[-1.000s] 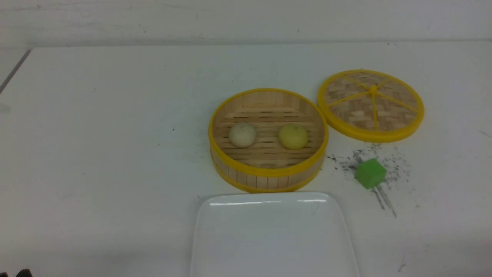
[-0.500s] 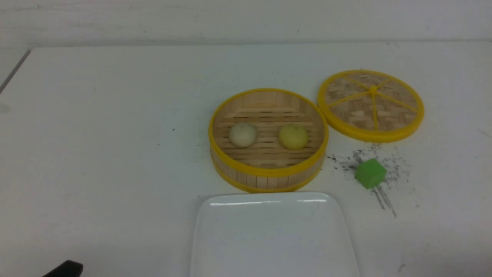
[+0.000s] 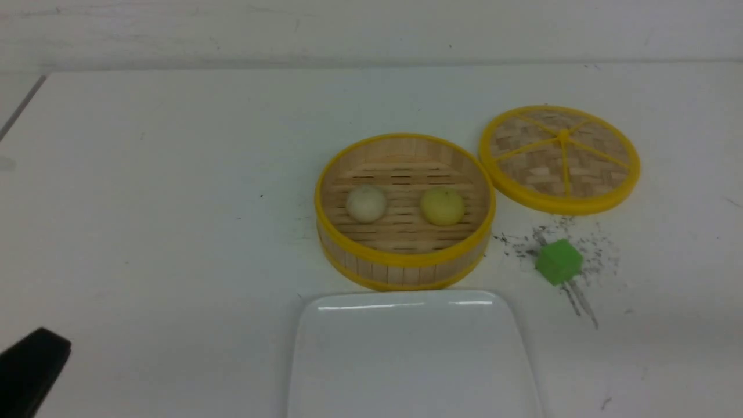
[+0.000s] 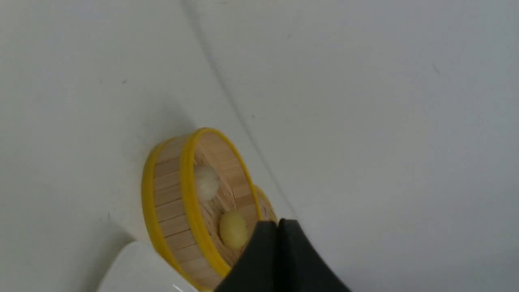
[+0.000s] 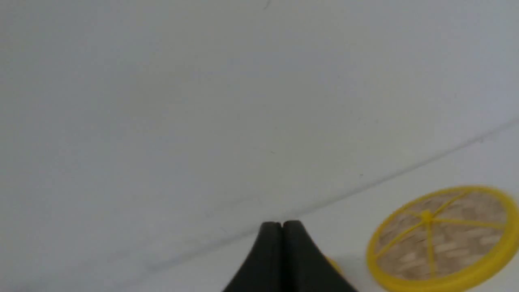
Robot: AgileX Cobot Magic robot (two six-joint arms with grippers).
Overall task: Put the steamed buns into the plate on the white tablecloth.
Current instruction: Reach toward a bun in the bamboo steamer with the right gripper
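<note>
Both buns sit in the open basket (image 3: pixel 406 258): off-white bun (image 3: pixel 365 203) in the left half, yellow bun (image 3: pixel 443 206) in the right, apart from each other and off the wall. The plate (image 3: pixel 412 360) has nothing on it and sits just in front of the basket on the tablecloth (image 3: pixel 162 232). Lid (image 3: pixel 560 158) lies off to the right rear. Green cube (image 3: pixel 558 261) is on the right, not involved.

Left gripper (image 3: pixel 35 366) is at the near-left corner, well apart from the basket, jaws pressed together on nothing. Right gripper (image 5: pixel 282 224) is outside the front view; its wrist view shows it clenched and empty too.

Step as I read it: reach for the first bun, not yet begun. Suggested approach:
- Spread the jaws before crossing the rim.
- Come down from above, not over the side wall.
- Left arm takes the off-white bun.
- Grip low on the dome and lightly; it looks soft and could squash or roll on the slats.
- Lift clear of the rim before moving to the plate.
</note>
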